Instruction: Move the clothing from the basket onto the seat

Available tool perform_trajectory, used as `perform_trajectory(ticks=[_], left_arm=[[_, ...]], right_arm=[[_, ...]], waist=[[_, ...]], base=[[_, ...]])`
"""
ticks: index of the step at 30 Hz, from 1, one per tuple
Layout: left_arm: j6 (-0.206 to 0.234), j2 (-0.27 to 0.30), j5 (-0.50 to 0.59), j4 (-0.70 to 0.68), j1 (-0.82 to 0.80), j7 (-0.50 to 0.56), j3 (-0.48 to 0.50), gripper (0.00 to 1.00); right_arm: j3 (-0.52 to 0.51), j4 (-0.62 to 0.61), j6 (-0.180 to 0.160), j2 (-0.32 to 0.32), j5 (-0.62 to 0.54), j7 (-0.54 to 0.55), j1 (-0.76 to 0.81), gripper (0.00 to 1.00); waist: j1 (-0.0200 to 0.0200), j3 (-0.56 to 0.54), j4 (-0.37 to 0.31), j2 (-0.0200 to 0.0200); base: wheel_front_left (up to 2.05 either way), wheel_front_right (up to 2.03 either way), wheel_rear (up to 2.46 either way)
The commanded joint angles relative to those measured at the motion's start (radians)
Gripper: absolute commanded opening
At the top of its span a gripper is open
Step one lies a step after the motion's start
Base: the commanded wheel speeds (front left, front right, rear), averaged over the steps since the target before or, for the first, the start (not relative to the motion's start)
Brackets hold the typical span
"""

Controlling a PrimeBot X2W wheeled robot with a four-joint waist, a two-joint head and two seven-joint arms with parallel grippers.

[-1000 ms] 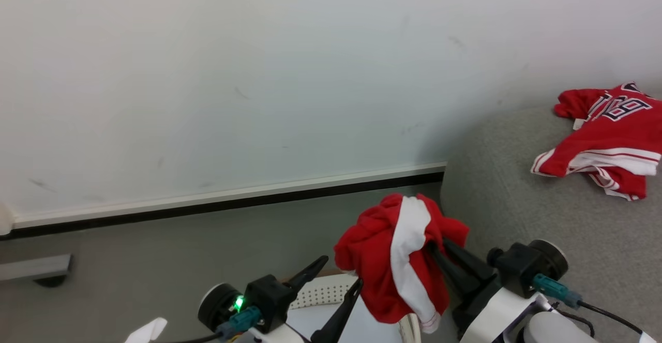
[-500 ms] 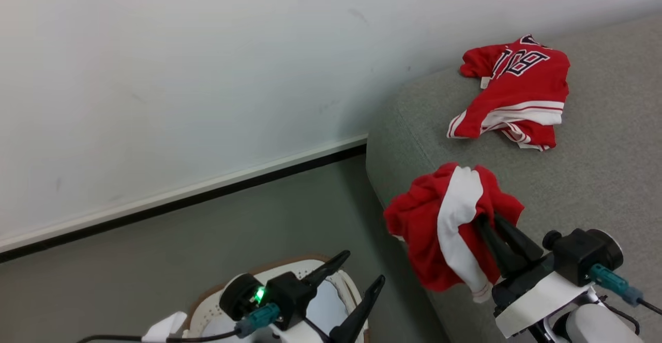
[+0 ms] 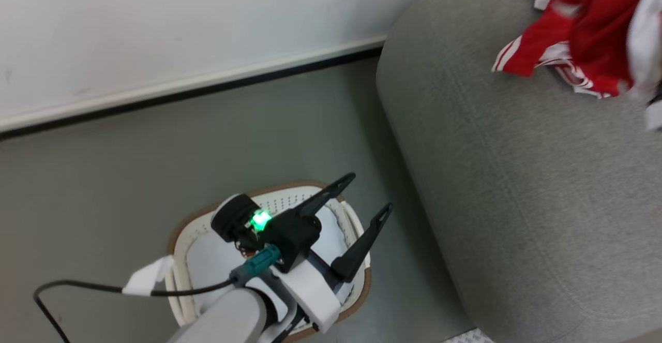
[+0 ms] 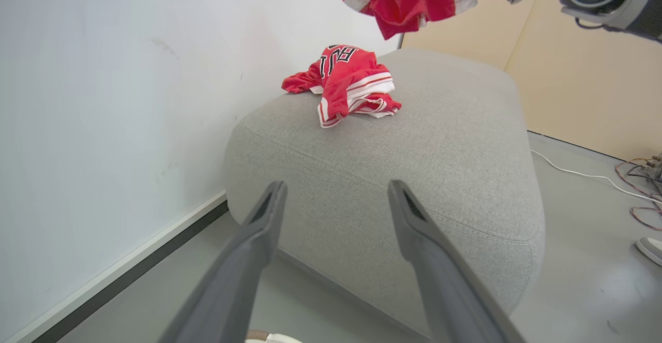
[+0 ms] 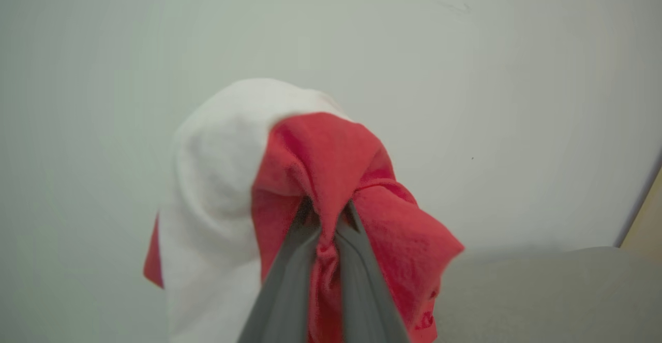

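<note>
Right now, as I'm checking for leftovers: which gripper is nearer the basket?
Left. The left gripper hangs open directly over the basket. The right gripper, shut on a red garment, is up above the seat, well clear of the basket.

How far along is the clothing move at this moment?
Done: the jersey lies on the seat. In hand: the right gripper is shut on a red-and-white garment, held in the air by the seat. Left: lower and release it. The basket's visible part holds white liner, partly hidden behind the open left gripper, so this may be the last piece.
</note>
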Motion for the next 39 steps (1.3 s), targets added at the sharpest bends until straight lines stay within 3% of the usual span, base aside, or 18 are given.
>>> perform_trajectory(ticks=[1, 10, 18, 19, 21, 22, 23, 27, 33, 39], left_arm=[[-0.003, 0.012, 0.018, -0.015, -0.033, 0.002, 0.008, 1.00], [0.017, 0.030, 0.016, -0.081, -0.098, -0.003, 0.049, 1.00], [0.032, 0.032, 0.009, -0.068, -0.095, -0.039, 0.058, 1.00], [0.034, 0.031, 0.009, -0.065, -0.099, -0.043, 0.059, 1.00], [0.036, 0.030, 0.008, -0.060, -0.106, -0.052, 0.063, 1.00], [0.037, 0.031, 0.006, -0.056, -0.107, -0.055, 0.066, 1.00], [0.041, 0.033, 0.003, -0.051, -0.105, -0.060, 0.069, 1.00], [0.053, 0.040, -0.009, -0.032, -0.082, -0.084, 0.086, 1.00], [0.099, 0.049, -0.060, 0.017, -0.001, -0.139, 0.139, 1.00], [0.187, 0.044, -0.104, 0.095, 0.109, -0.209, 0.237, 1.00]], right_arm=[[-0.064, 0.040, -0.002, -0.016, -0.024, 0.019, -0.087, 0.00], [-0.521, 0.313, -0.002, -0.109, -0.269, 0.086, -0.448, 0.00], [-0.866, 0.482, -0.002, -0.047, -0.537, 0.038, -0.452, 0.00], [-0.896, 0.490, -0.002, -0.039, -0.562, 0.027, -0.449, 0.06], [-0.939, 0.500, -0.002, -0.019, -0.611, 0.003, -0.451, 0.45], [-0.947, 0.508, -0.002, -0.005, -0.626, -0.006, -0.452, 0.55], [-0.945, 0.517, -0.002, 0.009, -0.643, -0.014, -0.453, 1.00], [-0.897, 0.534, -0.002, 0.043, -0.667, -0.062, -0.414, 1.00], [-0.720, 0.506, -0.002, 0.119, -0.605, -0.102, -0.272, 1.00], [-0.468, 0.265, -0.002, 0.184, -0.414, -0.104, 0.005, 1.00]], waist=[[-0.0002, 0.148, 0.081, -0.0001], [-0.0002, 0.359, 0.203, -0.0001], [-0.0002, 0.389, 0.247, -0.0001], [-0.0002, 0.383, 0.247, -0.0001], [-0.0002, 0.365, 0.243, -0.0001], [-0.0002, 0.354, 0.239, -0.0001], [-0.0002, 0.341, 0.234, -0.0001], [-0.0002, 0.269, 0.212, -0.0001], [-0.0002, 0.122, 0.197, -0.0001], [-0.0002, -0.038, 0.226, -0.0001]], base=[[0.00, 0.00, 0.00], [0.00, 0.00, 0.00], [0.00, 0.00, 0.00], [0.00, 0.00, 0.00], [0.00, 0.00, 0.00], [0.00, 0.00, 0.00], [0.00, 0.00, 0.00], [0.00, 0.00, 0.00], [0.00, 0.00, 0.00], [0.00, 0.00, 0.00]])
